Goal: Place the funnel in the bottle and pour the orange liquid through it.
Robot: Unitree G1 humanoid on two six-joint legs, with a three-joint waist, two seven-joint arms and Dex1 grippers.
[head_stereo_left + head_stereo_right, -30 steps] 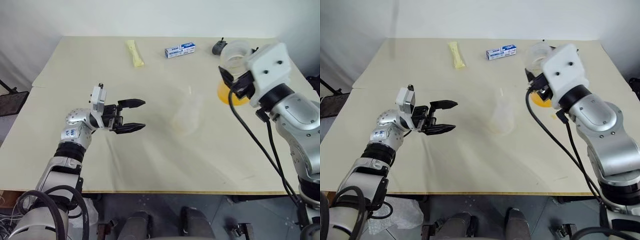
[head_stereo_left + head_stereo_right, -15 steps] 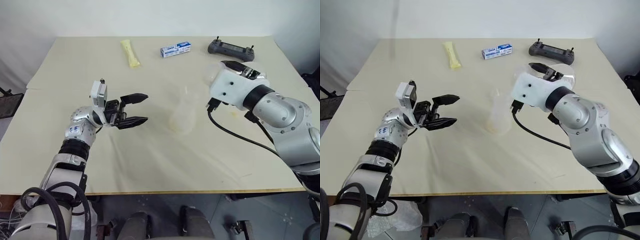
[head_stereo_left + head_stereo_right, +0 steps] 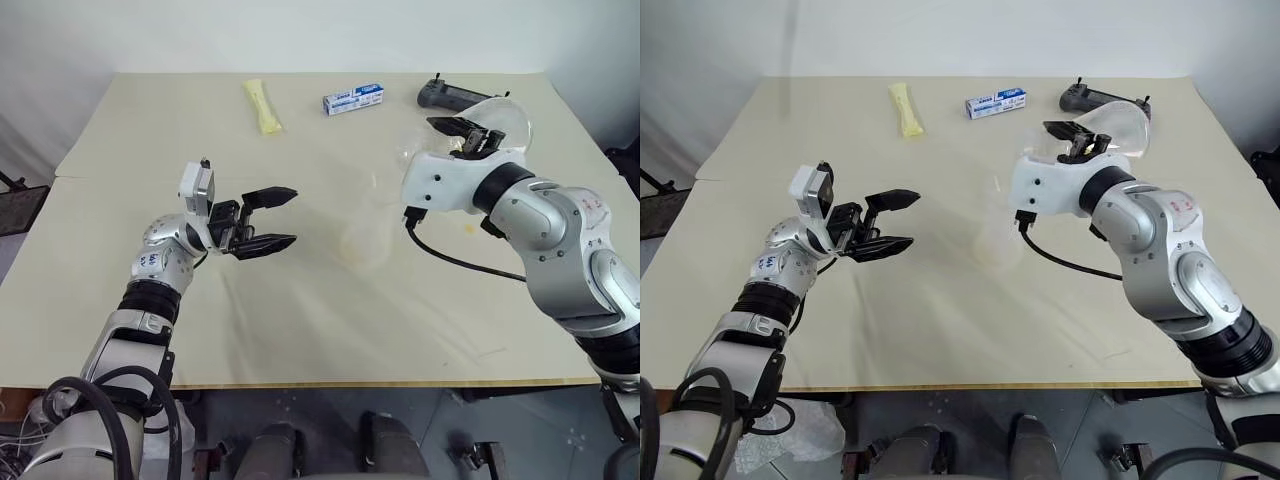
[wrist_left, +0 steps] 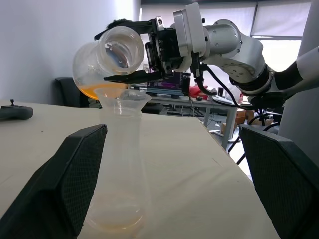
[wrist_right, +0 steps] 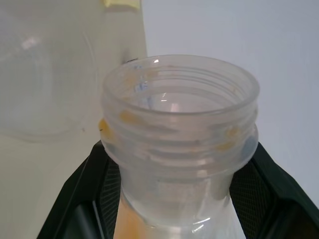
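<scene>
We are holding a clear jar (image 4: pixel 107 62) of orange liquid (image 4: pixel 99 90) clamped in our right gripper (image 4: pixel 130 50), lying nearly level, mouth pointing over the funnel (image 4: pixel 122 100). The funnel is sitting upright in the bottle (image 4: pixel 118 174) mid-worktop (image 3: pixel 300 300). Our left gripper (image 3: pixel 265 219) is hovering beside it, fingers apart.

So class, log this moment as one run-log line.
funnel: seated in bottle | right end effector: jar tipped over funnel, orange liquid inside | left end effector: open, holding nothing

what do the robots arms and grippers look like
Both arms are silver-grey metal with black joint bands. The left gripper has two black pointed fingers and a small white camera block above its wrist. The right gripper has black fingers behind a white boxy housing, with a black cable looping from it.
</scene>
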